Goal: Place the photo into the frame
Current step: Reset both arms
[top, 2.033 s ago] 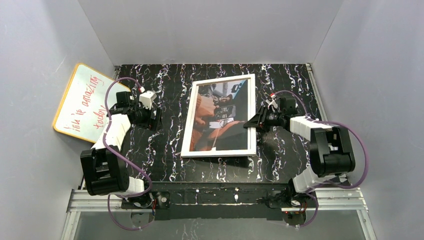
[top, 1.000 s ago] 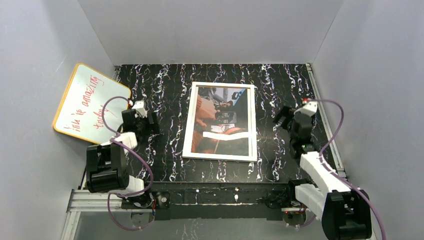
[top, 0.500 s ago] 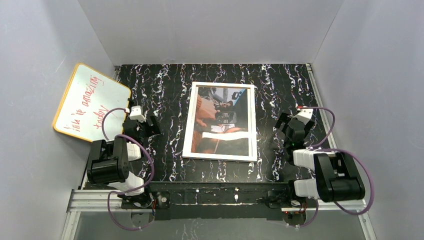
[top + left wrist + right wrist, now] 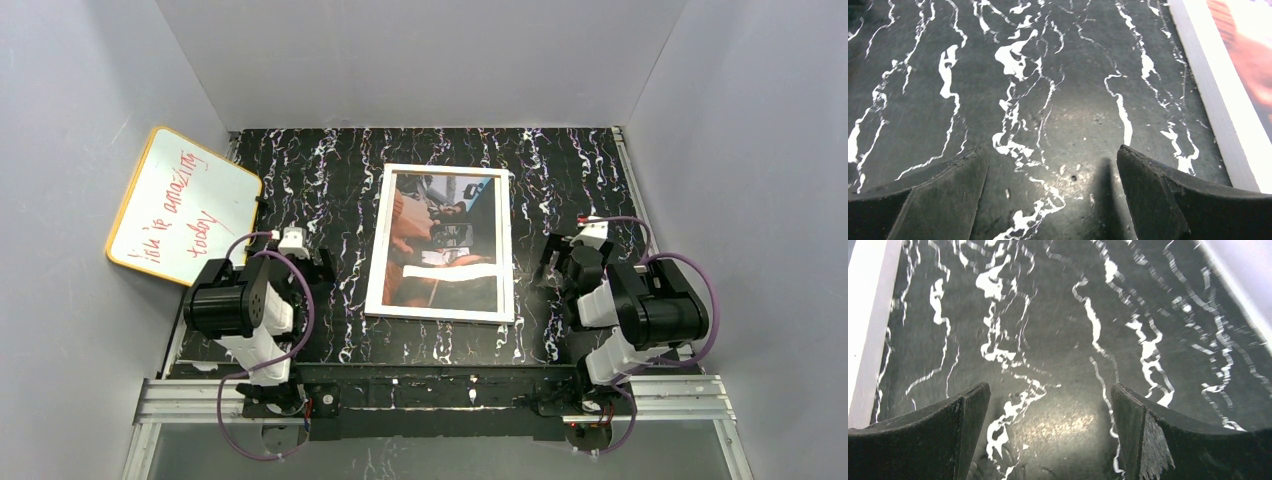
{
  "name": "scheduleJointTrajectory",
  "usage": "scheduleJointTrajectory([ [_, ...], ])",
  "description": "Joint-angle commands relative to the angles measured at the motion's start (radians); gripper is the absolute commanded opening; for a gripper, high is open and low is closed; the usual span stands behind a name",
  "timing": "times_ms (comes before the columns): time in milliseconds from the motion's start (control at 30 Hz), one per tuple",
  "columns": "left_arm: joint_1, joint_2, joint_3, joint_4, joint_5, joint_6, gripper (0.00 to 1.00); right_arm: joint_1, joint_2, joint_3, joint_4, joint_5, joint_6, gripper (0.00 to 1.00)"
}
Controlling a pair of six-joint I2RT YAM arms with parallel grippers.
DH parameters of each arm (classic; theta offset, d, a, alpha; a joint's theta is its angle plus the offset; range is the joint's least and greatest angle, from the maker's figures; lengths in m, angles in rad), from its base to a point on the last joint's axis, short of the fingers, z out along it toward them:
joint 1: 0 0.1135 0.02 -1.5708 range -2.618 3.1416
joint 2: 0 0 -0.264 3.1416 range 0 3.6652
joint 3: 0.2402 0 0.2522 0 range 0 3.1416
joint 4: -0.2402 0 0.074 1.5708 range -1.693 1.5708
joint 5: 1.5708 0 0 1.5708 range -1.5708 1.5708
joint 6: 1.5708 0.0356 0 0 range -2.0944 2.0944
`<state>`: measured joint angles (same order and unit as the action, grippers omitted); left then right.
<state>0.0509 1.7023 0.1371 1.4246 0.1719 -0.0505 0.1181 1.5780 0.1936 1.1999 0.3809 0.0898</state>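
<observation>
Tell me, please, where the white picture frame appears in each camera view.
Top external: the frame lies flat, mid-picture.
Left wrist: its white edge runs down the right side.
Right wrist: its white edge runs down the left side.
Shared landmark: the black, white-veined table.

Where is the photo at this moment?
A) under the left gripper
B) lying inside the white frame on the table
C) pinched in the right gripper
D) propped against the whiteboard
B: the photo lies face up within the white border of the frame, flat on the table, while the left gripper and the right gripper are open and empty, one on each side of it.
</observation>
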Motion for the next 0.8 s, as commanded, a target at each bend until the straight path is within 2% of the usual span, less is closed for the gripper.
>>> scheduleJointTrajectory([
  [0, -0.021, -0.002, 0.070, -0.020, -0.005, 0.059, 0.98, -0.042, 0.037, 0.059, 0.039, -0.098, -0.014, 0.99],
  [67, -0.031, -0.024, 0.107, -0.141, -0.040, 0.068, 0.98, -0.055, 0.021, 0.072, -0.013, -0.114, 0.000, 0.99],
  [167, -0.036, -0.020, 0.105, -0.130, -0.046, 0.066, 0.98, -0.058, 0.025, 0.054, 0.037, -0.122, -0.006, 0.99],
  [533, -0.037, -0.014, 0.113, -0.136, -0.077, 0.075, 0.98, -0.059, 0.017, 0.052, 0.024, -0.119, -0.002, 0.99],
  [600, -0.076, -0.014, 0.119, -0.148, -0.100, 0.081, 0.98, -0.058, 0.018, 0.051, 0.024, -0.119, -0.003, 0.99],
  [767, -0.087, -0.025, 0.115, -0.159, -0.121, 0.086, 0.98, -0.058, 0.017, 0.051, 0.024, -0.119, -0.002, 0.99],
])
